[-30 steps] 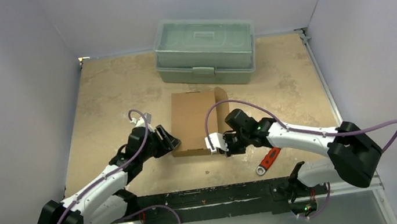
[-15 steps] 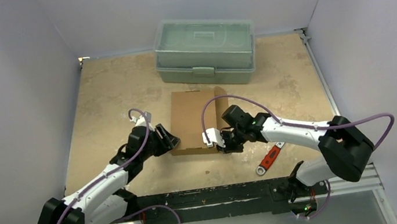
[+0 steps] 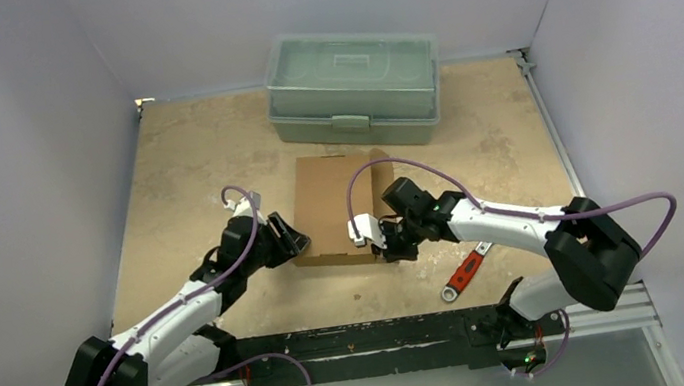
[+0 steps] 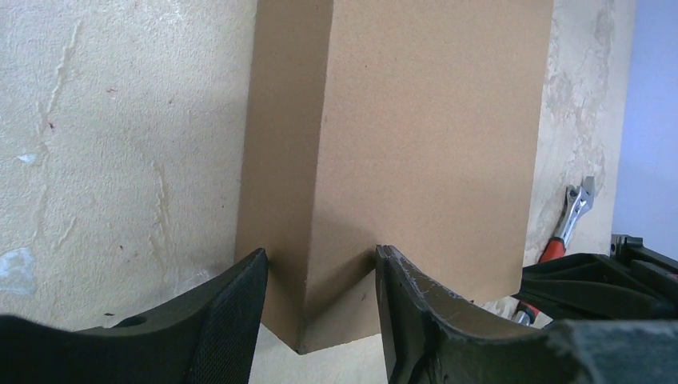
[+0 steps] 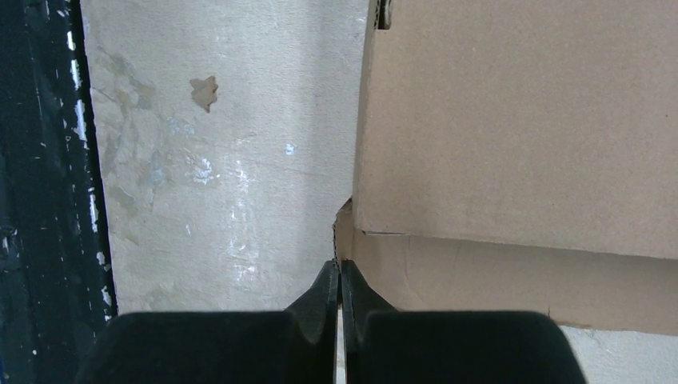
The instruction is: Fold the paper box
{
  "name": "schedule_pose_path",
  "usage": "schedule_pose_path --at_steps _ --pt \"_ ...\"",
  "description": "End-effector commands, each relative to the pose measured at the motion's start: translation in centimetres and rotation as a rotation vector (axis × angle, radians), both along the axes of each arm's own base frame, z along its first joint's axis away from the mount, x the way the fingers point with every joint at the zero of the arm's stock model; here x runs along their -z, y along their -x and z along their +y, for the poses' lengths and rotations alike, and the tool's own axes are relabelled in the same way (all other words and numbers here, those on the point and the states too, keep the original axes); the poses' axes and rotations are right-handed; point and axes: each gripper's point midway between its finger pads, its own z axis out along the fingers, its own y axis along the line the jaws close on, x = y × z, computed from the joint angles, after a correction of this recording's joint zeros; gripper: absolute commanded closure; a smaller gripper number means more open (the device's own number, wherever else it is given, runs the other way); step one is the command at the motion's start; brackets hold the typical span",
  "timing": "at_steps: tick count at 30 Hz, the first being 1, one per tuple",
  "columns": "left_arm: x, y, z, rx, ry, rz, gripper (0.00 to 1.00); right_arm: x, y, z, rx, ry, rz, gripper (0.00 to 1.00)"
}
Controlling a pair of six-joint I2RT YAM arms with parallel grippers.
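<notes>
Top external view gives us the paper box [image 3: 335,204] lying mid-table [image 3: 193,163], just in front of the grey-green toolbox [image 3: 352,75] and between the two grippers, with a red-handled wrench [image 3: 463,275] off to its near right. We read the placing as a brace-and-grip arrangement. The left gripper [image 3: 297,247] sits at the box's near-left corner, jaws roughly half apart and straddling the folded edge, one finger outside the side wall and the other over the top panel. It seems meant to keep the box from sliding, though we cannot tell whether the fingers actually press the cardboard. The right gripper [image 3: 376,247] has its jaws fully together with the thin edge of a cardboard flap between them. In the right wrist view its tip meets the near-right corner, where a small flap pokes out beneath the top panel, so we judge it is gripping that flap by its edge. Both arms reach low and inward from their bases, forearms converging on the box's near edge, the right wrist bent across towards the corner.
</notes>
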Motion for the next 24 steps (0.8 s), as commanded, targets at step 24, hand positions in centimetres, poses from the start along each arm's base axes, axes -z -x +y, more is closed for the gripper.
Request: schedule_pose_path --at_steps 24 --pt "0.1 -0.1 -0.3 0.043 -0.022 -0.003 0.51 0.4 -2.8 -0.9 0.124 0.053 -0.054 1.0"
